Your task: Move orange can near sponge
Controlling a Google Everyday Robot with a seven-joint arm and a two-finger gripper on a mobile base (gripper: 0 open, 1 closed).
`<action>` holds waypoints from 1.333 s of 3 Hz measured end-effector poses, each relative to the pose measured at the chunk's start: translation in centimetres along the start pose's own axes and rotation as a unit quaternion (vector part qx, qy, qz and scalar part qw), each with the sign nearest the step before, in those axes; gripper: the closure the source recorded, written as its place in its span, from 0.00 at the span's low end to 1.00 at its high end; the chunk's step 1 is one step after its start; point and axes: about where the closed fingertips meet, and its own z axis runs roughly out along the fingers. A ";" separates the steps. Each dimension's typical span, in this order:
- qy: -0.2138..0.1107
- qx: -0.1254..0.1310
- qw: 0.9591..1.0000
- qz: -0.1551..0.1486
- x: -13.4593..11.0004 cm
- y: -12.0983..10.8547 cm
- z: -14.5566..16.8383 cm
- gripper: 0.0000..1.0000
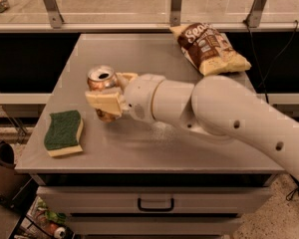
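Closest to the camera, below the front edge, a drawer (pixel 154 199) with a dark handle (pixel 155 203) runs across the cabinet. Above it lies the grey tabletop (pixel 139 153). On its front left part the sponge (pixel 64 132) lies flat, green side up with the pale yellow base showing along its near and right edges, one long side close to the left edge of the tabletop. Just to the right of the sponge and a little farther back, the hand (pixel 103 89) is closed around the orange can (pixel 101 79). Its pale fingers (pixel 107 102) press the can's sides, one across the near side of the body and one behind it. The can is roughly upright, its silver top with the opening facing up, near the sponge but apart from it. Whether its base rests on the tabletop or hangs just above it cannot be told. The thick white arm (pixel 219 111) reaches in from the lower right, crossing the right half of the tabletop to the hand. Farther back, at the far right corner, a brown-and-yellow chip bag (pixel 209 48) lies flat, well apart from the can. Behind the tabletop a pale rail (pixel 139 27) runs from side to side.
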 end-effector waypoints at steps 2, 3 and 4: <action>-0.030 0.008 1.000 -0.006 1.5 3.5 -0.4 0.84; -0.029 0.007 1.000 -0.007 1.5 3.7 -0.4 0.61; -0.029 0.006 1.000 -0.008 1.4 3.8 -0.3 0.38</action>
